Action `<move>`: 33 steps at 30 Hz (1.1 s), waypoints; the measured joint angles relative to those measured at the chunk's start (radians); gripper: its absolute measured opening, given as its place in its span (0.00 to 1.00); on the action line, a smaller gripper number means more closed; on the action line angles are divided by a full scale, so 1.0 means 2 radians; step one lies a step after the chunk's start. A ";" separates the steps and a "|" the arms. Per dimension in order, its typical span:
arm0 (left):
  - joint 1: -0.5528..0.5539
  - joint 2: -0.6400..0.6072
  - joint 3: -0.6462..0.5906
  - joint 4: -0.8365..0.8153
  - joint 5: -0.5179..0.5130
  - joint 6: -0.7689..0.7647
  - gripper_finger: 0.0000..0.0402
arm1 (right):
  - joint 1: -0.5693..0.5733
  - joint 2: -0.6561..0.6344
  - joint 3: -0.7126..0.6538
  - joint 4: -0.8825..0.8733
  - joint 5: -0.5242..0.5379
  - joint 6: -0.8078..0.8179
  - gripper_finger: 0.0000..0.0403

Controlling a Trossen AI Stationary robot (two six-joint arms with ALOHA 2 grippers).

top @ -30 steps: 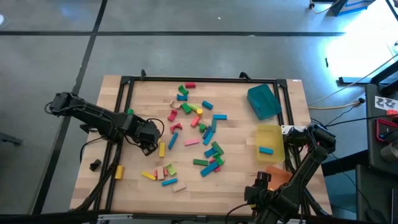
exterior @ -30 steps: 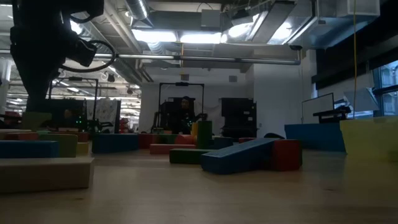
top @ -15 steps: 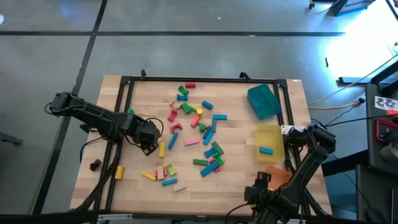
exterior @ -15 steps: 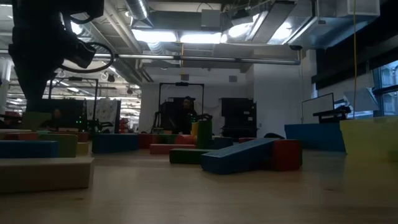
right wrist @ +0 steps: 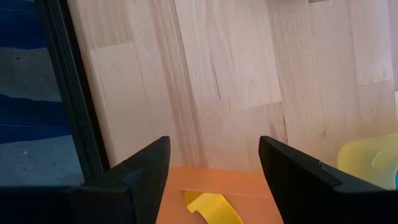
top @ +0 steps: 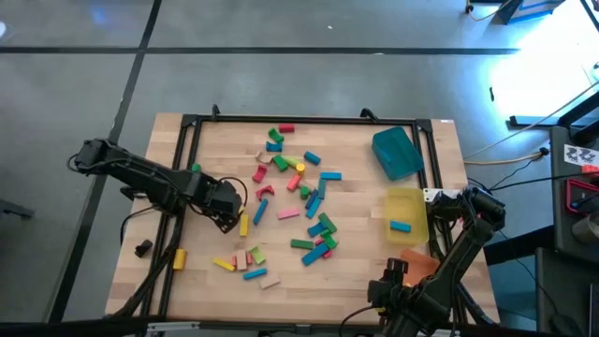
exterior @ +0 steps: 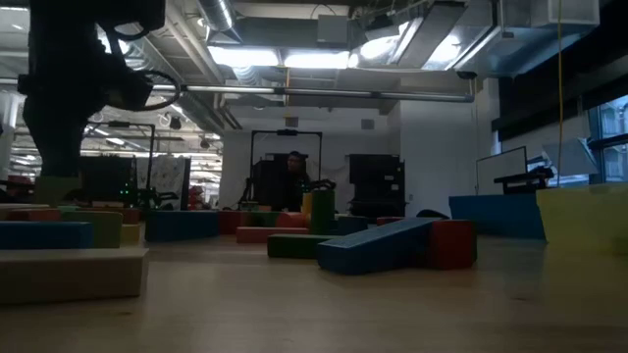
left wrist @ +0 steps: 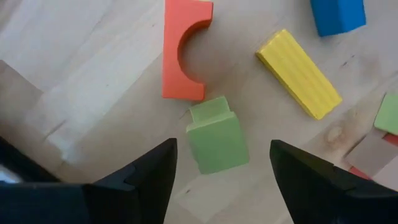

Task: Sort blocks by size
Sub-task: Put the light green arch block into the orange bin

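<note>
Many coloured wooden blocks lie scattered over the middle of the table. My left gripper points down at the left edge of this scatter, open. In the left wrist view its fingers stand on either side of a small green block without touching it; the block lies on the wood. Beside it lie a red arch block, a yellow bar and a blue block. My right gripper hangs open beside the orange tray, with nothing between its fingers.
At the right side stand a teal tray, a yellow tray holding one blue block, and an orange tray with a yellow piece in it. A black frame rims the table. A dark lump lies at the left.
My left gripper has stayed over the same spot and rolled a little about its downward line. The blocks and my right arm have kept still.
</note>
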 joint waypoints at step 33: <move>-0.001 0.000 -0.033 0.087 0.008 -0.001 0.30 | -0.021 0.000 0.000 0.057 0.158 -0.005 0.62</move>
